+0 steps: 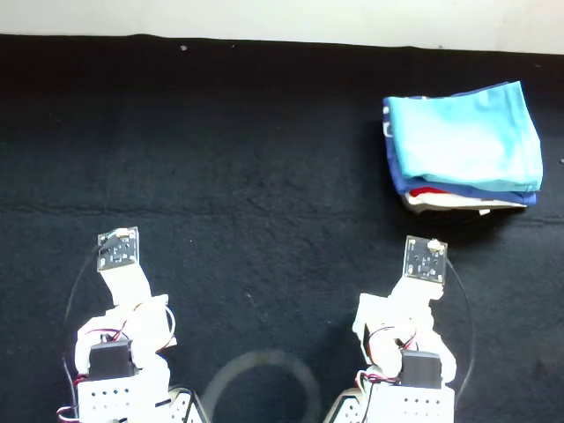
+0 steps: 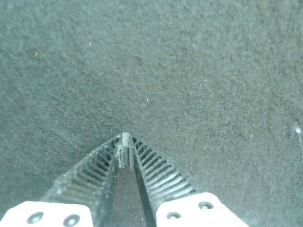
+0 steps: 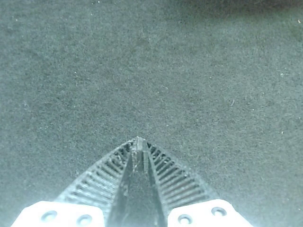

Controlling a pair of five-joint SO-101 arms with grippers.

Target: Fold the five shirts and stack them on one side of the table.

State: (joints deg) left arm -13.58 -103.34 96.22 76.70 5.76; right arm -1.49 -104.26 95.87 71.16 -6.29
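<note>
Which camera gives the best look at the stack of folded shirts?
The high view: the shirt stack sits whole, light blue on top. The wrist views face the black table cover past the shut left gripper and right gripper.

The high view looks down at a slant on the table (image 1: 264, 159) from well above. The wrist views look past the left gripper (image 2: 125, 152) and right gripper (image 3: 138, 150), close to its black top (shared by all three).

A black felt-covered counter (image 1: 264, 159) carries a stack of folded shirts (image 1: 463, 145) near its far right corner.
</note>
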